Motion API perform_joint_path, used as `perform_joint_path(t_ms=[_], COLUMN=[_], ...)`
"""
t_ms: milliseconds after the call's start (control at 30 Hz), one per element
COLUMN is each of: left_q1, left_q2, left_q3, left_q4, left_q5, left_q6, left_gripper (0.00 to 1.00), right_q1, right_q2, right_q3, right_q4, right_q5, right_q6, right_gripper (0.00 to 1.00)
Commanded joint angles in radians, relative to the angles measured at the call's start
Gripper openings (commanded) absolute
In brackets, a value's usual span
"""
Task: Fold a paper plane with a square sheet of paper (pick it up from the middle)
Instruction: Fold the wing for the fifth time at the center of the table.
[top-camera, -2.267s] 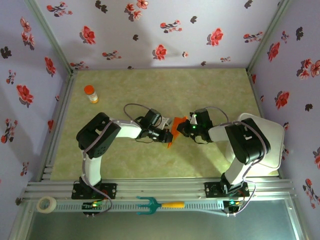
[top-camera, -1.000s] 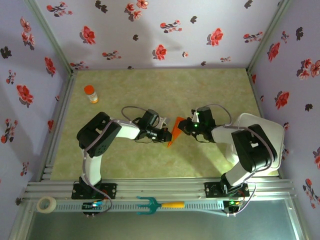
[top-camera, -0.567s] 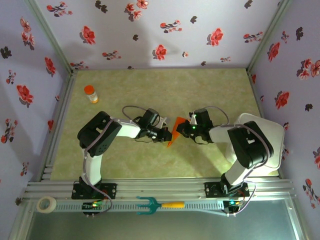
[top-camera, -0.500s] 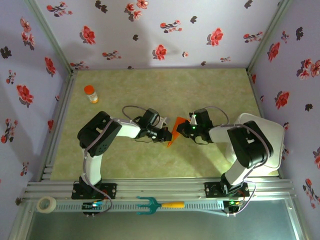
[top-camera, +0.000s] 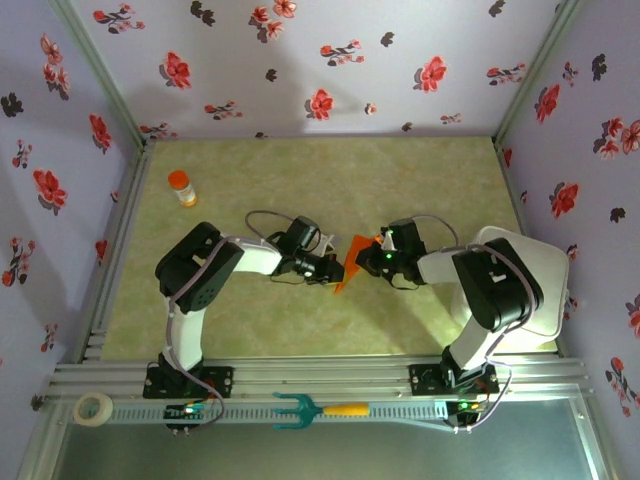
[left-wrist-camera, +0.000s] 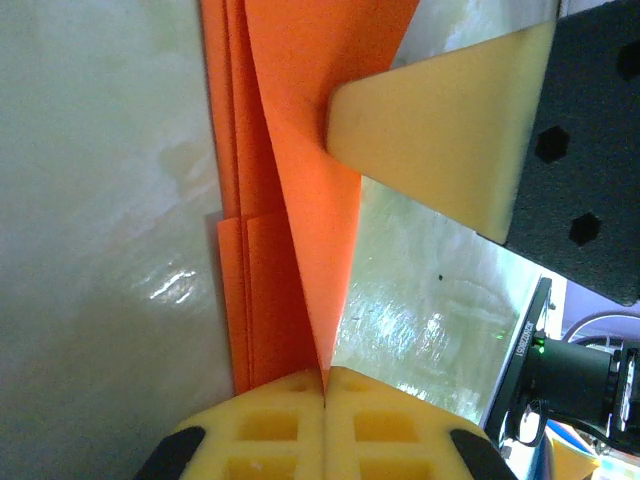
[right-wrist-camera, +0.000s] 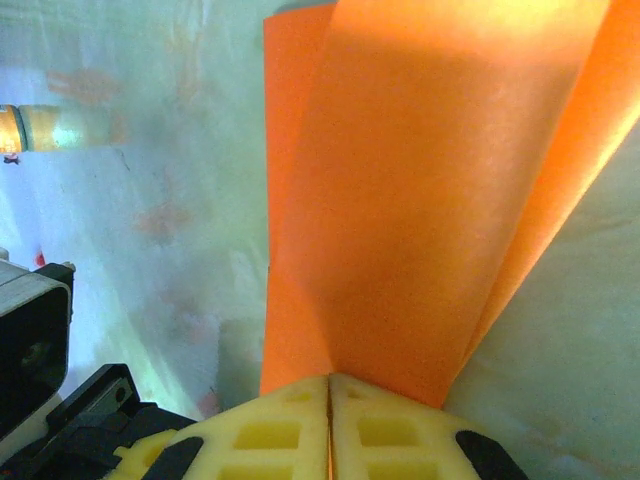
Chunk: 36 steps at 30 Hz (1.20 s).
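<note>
Thin orange-red paper sheet (top-camera: 350, 262), creased into layered flaps, sits mid pale green tabletop (top-camera: 300, 190) btwn arms. L gripper (left-wrist-camera: 325, 375) pads pressed together, pinching one edge. R gripper (right-wrist-camera: 330, 380) pinches the opposite side. Step: prob. mid-fold, wing crease. Next: hold one pinch, swing other flap over, press flat.

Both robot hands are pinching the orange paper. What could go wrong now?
1. The left gripper and right gripper are both shut on the folded orange paper. Pulling apart might tear it.
2. Each seems to pinch just an edge, so the paper could slip out.
3. The layers fan apart loosely, so the next crease may land crooked.
</note>
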Motion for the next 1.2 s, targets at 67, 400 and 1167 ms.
perform_joint_path(t_ms=[67, 400, 1167], left_q1=[-0.023, -0.024, -0.041], left_q2=[0.086, -0.016, -0.045], left_q3=[-0.023, -0.025, -0.079], left_q4=[-0.106, -0.113, -0.202], left_q5=[-0.074, -0.075, -0.016], left_q6=[0.022, 0.025, 0.081], left_gripper=[0.00, 0.07, 0.00], right_q1=[-0.009, -0.010, -0.010], right_q2=[0.029, 0.042, 0.060], right_q3=[0.013, 0.040, 0.064], right_q4=[-0.085, -0.182, -0.243], right_q5=[0.053, 0.073, 0.095], right_q6=[-0.031, -0.057, -0.072], right_gripper=[0.09, 0.07, 0.05])
